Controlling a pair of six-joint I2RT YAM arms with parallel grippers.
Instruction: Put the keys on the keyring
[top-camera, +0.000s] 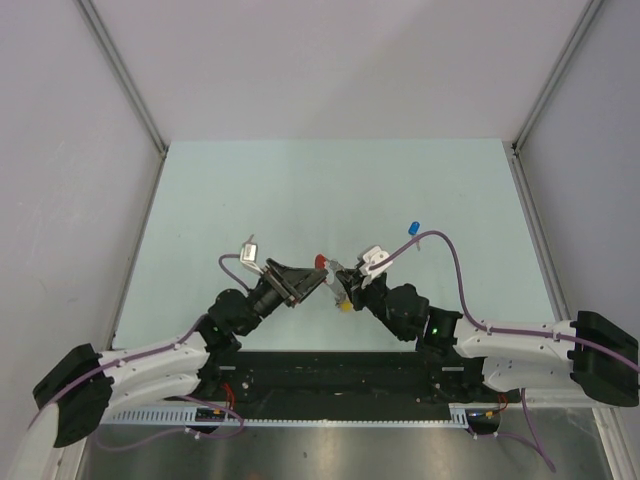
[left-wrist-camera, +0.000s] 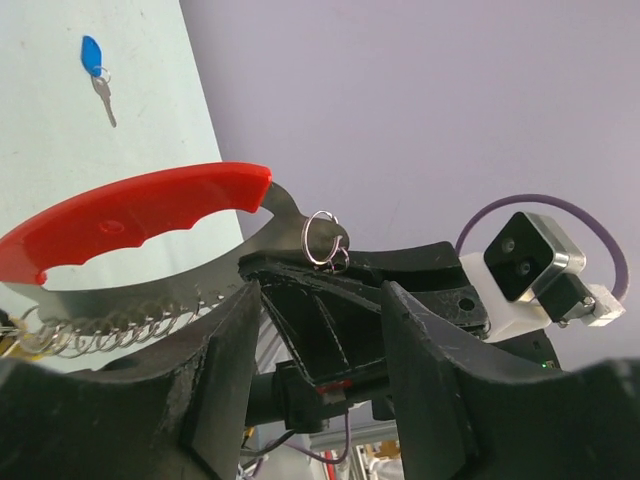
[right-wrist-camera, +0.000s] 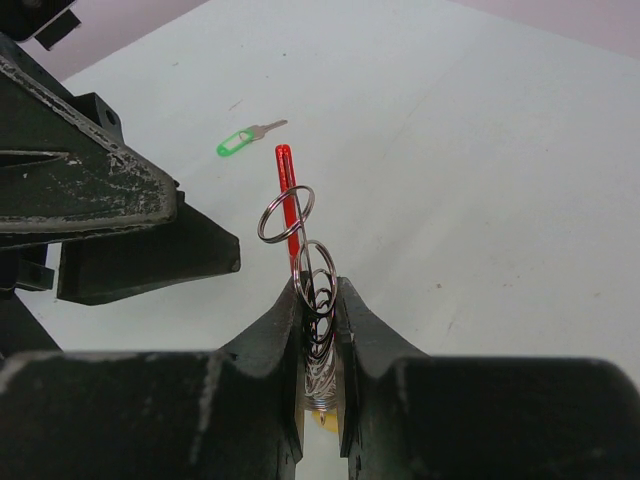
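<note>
Top view: the arms meet over the near middle of the table (top-camera: 300, 180). The left gripper (top-camera: 305, 285) and right gripper (top-camera: 343, 287) face each other, with the keyring (top-camera: 321, 262) between them, its red piece up. The blue key (top-camera: 412, 229) lies loose on the table, behind the right gripper. The green key can't be made out here.

Left wrist: the left gripper (left-wrist-camera: 322, 300) has its jaws apart with nothing in them. The keyring (left-wrist-camera: 140, 215) is just past the fingertips, showing a red curved handle, a metal body and a small split ring (left-wrist-camera: 322, 238) at its end. The blue key (left-wrist-camera: 92, 55) lies far off on the table. The right arm's camera (left-wrist-camera: 525, 262) is at right.

Right wrist: the right gripper (right-wrist-camera: 320, 300) is clamped tight on the keyring (right-wrist-camera: 287, 190), which stands upright and edge-on, rings sticking out above the fingers. The green key (right-wrist-camera: 238, 143) lies flat on the table beyond it, apart. The left arm's fingers (right-wrist-camera: 150, 250) are close on the left, not touching the keyring.
</note>
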